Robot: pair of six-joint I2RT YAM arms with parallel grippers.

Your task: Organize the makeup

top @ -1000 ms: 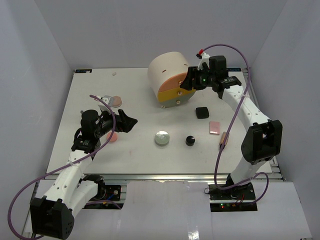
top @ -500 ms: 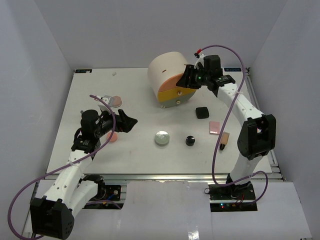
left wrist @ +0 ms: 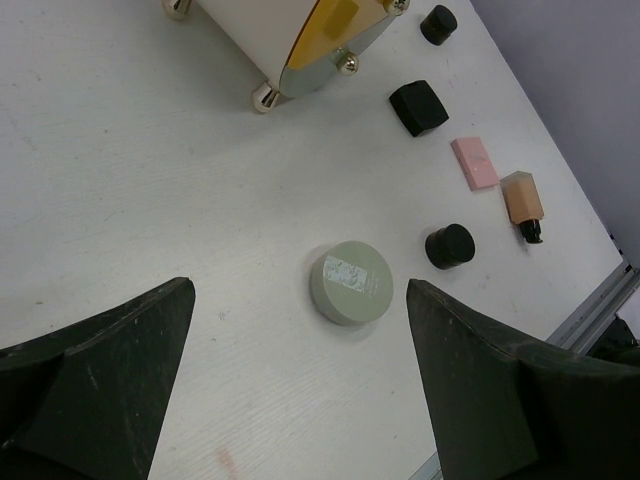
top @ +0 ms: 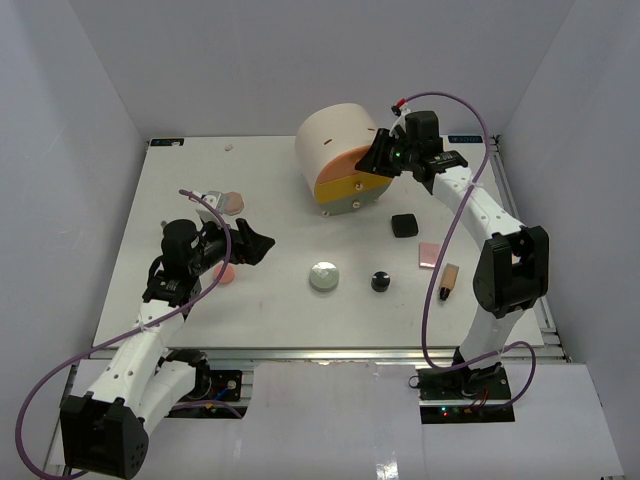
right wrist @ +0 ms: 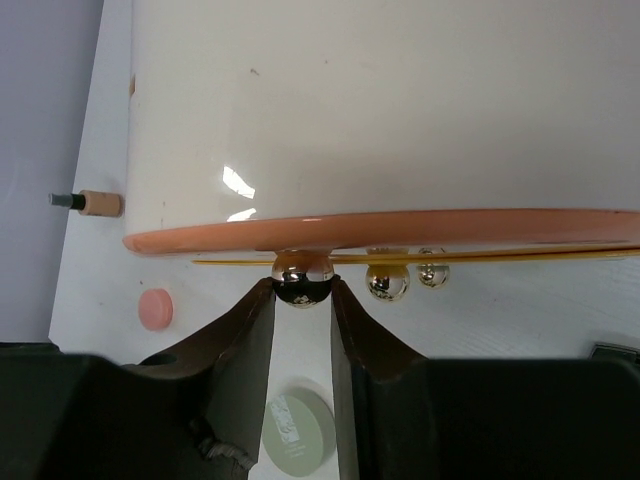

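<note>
The makeup lies on the white table: a silver-white round compact [top: 323, 276] [left wrist: 351, 282], a black round jar [top: 381, 281] [left wrist: 449, 246], a black square case [top: 403, 225], a pink flat palette [top: 430, 254], a tan tube [top: 449, 279] and a pink disc [top: 224, 273]. My right gripper [top: 378, 160] [right wrist: 302, 292] is shut on the shiny knob [right wrist: 302, 280] of the orange drawer [right wrist: 400, 230] of the cream drum [top: 335, 150]. My left gripper [top: 258, 243] [left wrist: 300, 400] is open and empty, above the table to the left of the compact.
A second pink disc [top: 231, 201] lies at the back left with a small pale thing beside it. Another tan tube [right wrist: 90, 203] shows past the drum in the right wrist view. A second black jar [left wrist: 438, 24] sits beyond the drum. The table's right edge runs close to the tan tube.
My right gripper has moved left to the drum's orange drawer and closed on its knob. The left arm has not moved.
</note>
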